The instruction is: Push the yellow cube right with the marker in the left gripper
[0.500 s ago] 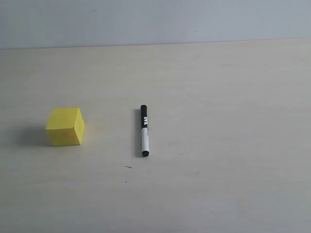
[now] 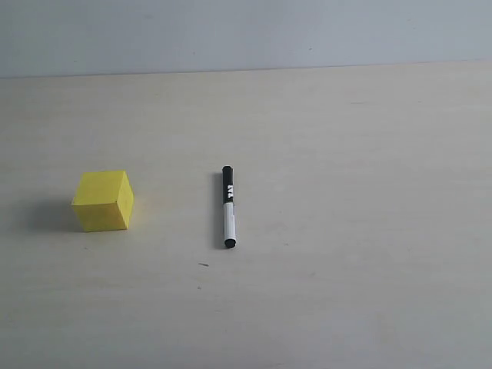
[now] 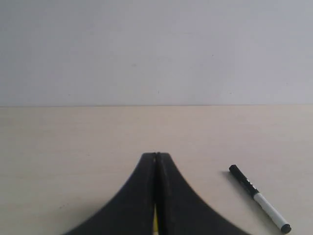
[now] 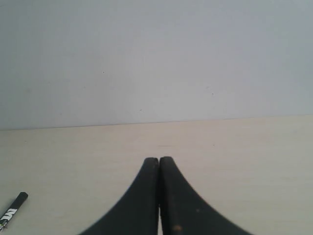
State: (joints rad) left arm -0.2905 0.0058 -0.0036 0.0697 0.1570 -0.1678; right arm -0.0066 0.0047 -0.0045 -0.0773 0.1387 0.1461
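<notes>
The yellow cube (image 2: 103, 201) sits on the table at the left in the exterior view. The marker (image 2: 228, 207) lies flat to its right, black cap pointing away, held by nothing. In the left wrist view the marker (image 3: 259, 203) lies off to one side of my left gripper (image 3: 157, 155), whose black fingers are pressed together and empty; a sliver of yellow shows through the slit (image 3: 155, 226) between them. My right gripper (image 4: 159, 159) is shut on nothing, with the marker's cap end (image 4: 13, 208) at that view's edge. Neither gripper appears in the exterior view.
A pale wooden table (image 2: 346, 231) fills the exterior view, ending at a light grey wall (image 2: 246, 34) behind. A small dark speck (image 2: 203, 265) lies in front of the marker.
</notes>
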